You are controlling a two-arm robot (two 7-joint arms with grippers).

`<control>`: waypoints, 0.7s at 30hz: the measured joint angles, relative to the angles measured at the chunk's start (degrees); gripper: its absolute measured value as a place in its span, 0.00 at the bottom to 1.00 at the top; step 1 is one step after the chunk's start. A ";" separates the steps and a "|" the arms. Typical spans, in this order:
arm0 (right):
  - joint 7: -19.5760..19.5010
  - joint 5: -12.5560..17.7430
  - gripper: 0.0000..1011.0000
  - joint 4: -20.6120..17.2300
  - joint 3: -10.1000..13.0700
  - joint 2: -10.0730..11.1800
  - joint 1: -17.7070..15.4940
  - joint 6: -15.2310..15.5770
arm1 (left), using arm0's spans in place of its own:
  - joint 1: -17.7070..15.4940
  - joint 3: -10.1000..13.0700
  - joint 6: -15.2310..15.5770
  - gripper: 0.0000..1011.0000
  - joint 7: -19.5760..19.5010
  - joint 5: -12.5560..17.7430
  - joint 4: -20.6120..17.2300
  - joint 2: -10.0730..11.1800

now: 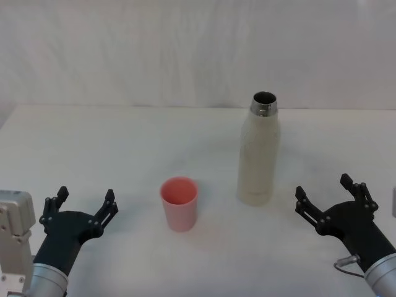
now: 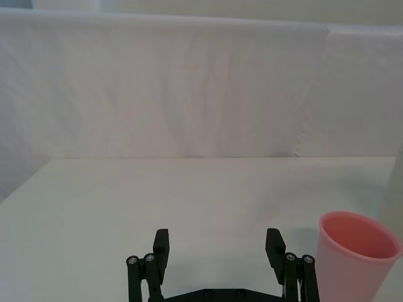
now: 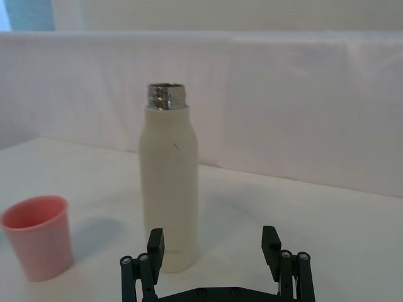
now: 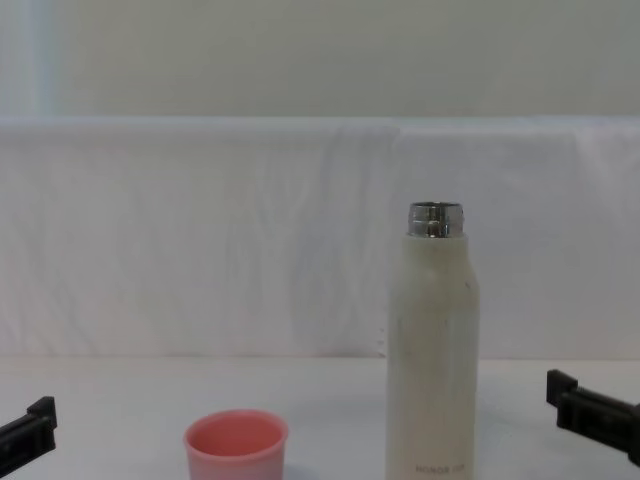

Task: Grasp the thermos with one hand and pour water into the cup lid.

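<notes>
Head view: thermos (image 1: 258, 156) upright, uncapped, on white table (image 1: 124, 142), cup lid (image 1: 179, 203) just beside on its left, apart; left gripper (image 1: 79, 207) near the cup, right gripper (image 1: 333, 197) near the thermos, both spread wide, empty.

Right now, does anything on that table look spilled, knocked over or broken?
Nothing stands out. The thermos stands upright with its neck uncapped, the cup lid sits upright beside it, and no water shows on the table.
</notes>
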 joint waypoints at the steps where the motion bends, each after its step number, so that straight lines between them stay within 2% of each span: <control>1: 0.73 0.44 0.99 -0.38 0.23 0.22 -0.11 0.31 | 0.00 0.00 0.00 0.99 0.00 0.00 0.00 0.00; 3: 2.13 1.28 0.99 -1.11 0.74 0.83 -0.29 0.92 | 0.00 0.00 0.00 0.99 0.00 0.00 0.00 0.00; 5: 4.87 3.07 0.99 -2.25 1.58 2.30 -0.45 2.10 | 0.00 0.00 0.00 0.99 0.00 0.00 0.00 0.00; 6: 4.87 3.07 0.99 -2.25 1.58 2.30 -0.45 2.10 | 0.00 0.00 0.00 0.99 0.00 0.00 0.00 0.00; 11: 8.86 6.87 0.99 -2.74 2.52 4.95 -0.32 3.86 | 0.00 0.00 0.00 0.99 0.00 0.00 0.00 0.00; 16: 11.91 10.01 0.99 -1.38 2.67 7.12 0.52 4.85 | 0.00 0.00 0.00 0.99 0.00 0.00 0.00 0.00; 21: 13.20 11.83 0.99 0.35 2.33 7.99 1.62 5.10 | 0.00 0.00 0.00 0.99 0.00 0.00 0.00 0.00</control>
